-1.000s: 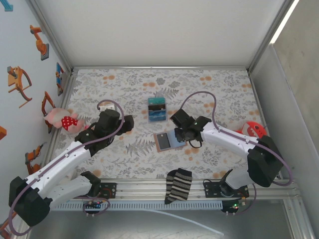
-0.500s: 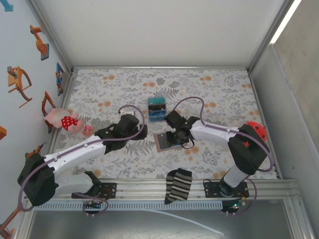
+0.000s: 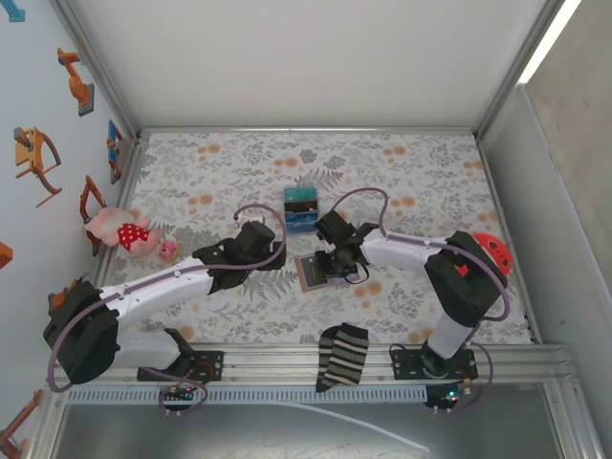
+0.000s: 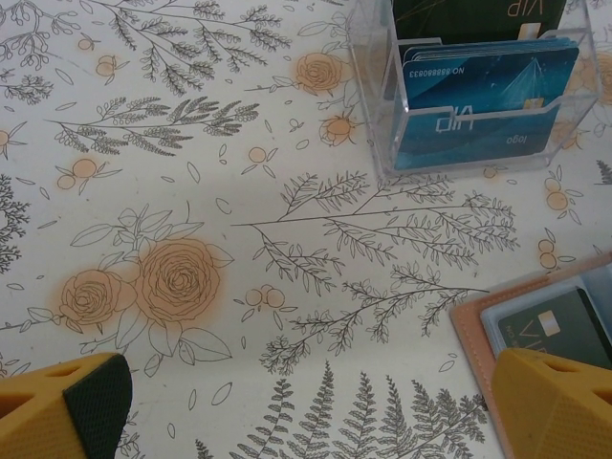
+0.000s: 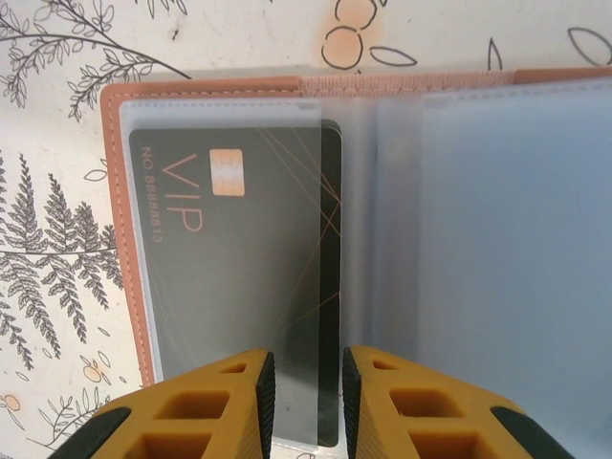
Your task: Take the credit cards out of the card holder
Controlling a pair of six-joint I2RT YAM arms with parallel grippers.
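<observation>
The card holder lies open on the floral cloth, tan-rimmed with clear sleeves. A dark credit card marked VIP sits in its left sleeve, and the card's right edge pokes out of that sleeve. My right gripper hovers over that exposed edge, its jaws a narrow gap apart and holding nothing. In the top view the right gripper is above the holder's middle. My left gripper is wide open just left of the card holder, above bare cloth.
A clear box with blue cards stands just behind the holder. A striped sock lies at the near edge. A pink plush toy sits at the far left and a red object at the right wall.
My left arm has swung right, from near the plush toy to beside the card holder. The right gripper has shifted slightly left over the holder.
</observation>
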